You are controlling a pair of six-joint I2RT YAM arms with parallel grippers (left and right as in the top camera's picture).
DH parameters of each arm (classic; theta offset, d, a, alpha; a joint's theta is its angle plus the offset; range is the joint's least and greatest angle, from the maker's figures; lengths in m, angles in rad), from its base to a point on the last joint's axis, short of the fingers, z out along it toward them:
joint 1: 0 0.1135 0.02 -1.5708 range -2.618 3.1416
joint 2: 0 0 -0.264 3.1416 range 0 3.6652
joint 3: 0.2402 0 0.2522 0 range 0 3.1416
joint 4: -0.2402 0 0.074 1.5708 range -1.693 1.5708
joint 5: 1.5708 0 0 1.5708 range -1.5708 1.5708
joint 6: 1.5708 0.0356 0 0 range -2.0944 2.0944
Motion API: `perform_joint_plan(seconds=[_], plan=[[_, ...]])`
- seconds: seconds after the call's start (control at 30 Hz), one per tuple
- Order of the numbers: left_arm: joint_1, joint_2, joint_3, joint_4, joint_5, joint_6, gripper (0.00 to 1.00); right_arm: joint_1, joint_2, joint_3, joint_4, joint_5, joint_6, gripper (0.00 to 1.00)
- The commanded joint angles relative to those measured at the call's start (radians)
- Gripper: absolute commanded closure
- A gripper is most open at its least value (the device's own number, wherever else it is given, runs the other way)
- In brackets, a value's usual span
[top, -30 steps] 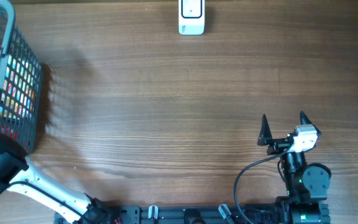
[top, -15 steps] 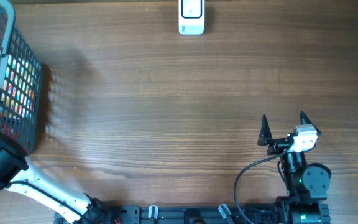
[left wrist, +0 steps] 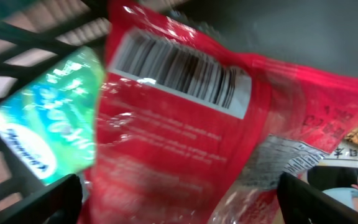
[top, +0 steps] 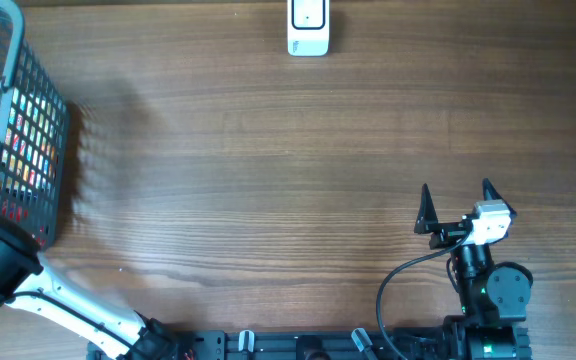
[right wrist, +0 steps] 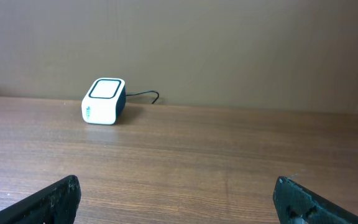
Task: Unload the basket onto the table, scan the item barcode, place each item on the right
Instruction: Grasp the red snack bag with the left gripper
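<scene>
Left gripper [left wrist: 179, 186], jaws spread and empty, hangs in the basket [top: 38, 130] with the red packet [left wrist: 185, 137] just ahead between its jaws, barcode [left wrist: 179, 71] facing it. Closing now could pinch the green packet [left wrist: 48, 118] alongside too, lifting 2. Right gripper [top: 455, 205] sits released.

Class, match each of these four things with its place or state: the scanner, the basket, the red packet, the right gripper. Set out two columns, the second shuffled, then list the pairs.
Column one:
1. scanner
2. basket
3. red packet
4. right gripper

Column two:
A. open, holding nothing
B. at the left edge of the table
C. at the table's far edge
D. shows a barcode label

Pairs: 1-C, 2-B, 3-D, 4-A
</scene>
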Motion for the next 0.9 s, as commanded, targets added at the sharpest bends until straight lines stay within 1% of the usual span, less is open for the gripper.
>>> perform_joint_plan(seconds=[0.0, 0.03, 0.17, 0.2, 0.23, 0.27, 0.6, 0.7, 0.87], plan=[[0.010, 0.055, -0.006, -0.005, 0.083, 0.013, 0.23, 0.004, -0.007, -0.002, 0.002, 0.014, 0.008, 0.00], [0.010, 0.055, -0.006, -0.005, 0.083, 0.013, 0.31, 0.004, -0.007, -0.002, 0.002, 0.014, 0.008, 0.00], [0.010, 0.055, -0.006, -0.002, 0.082, 0.013, 0.47, 0.004, -0.007, -0.002, 0.002, 0.014, 0.008, 0.00], [0.010, 0.055, -0.006, -0.002, 0.082, 0.013, 0.55, 0.004, -0.007, -0.002, 0.002, 0.014, 0.008, 0.00], [0.010, 0.055, -0.006, -0.001, 0.082, 0.013, 0.73, 0.004, -0.007, -0.002, 0.002, 0.014, 0.008, 0.00], [0.010, 0.055, -0.006, 0.000, 0.082, 0.013, 0.96, 0.004, -0.007, -0.002, 0.002, 0.014, 0.008, 0.00], [0.009, 0.024, -0.004, -0.006, 0.099, 0.013, 0.96, 0.004, -0.007, -0.002, 0.002, 0.014, 0.008, 0.00], [0.009, -0.023, -0.004, -0.002, 0.154, 0.013, 0.96, 0.004, -0.007, -0.002, 0.002, 0.014, 0.008, 0.00], [0.009, -0.146, -0.003, 0.025, 0.348, 0.009, 0.96, 0.004, -0.007, -0.002, 0.002, 0.014, 0.008, 0.00]])
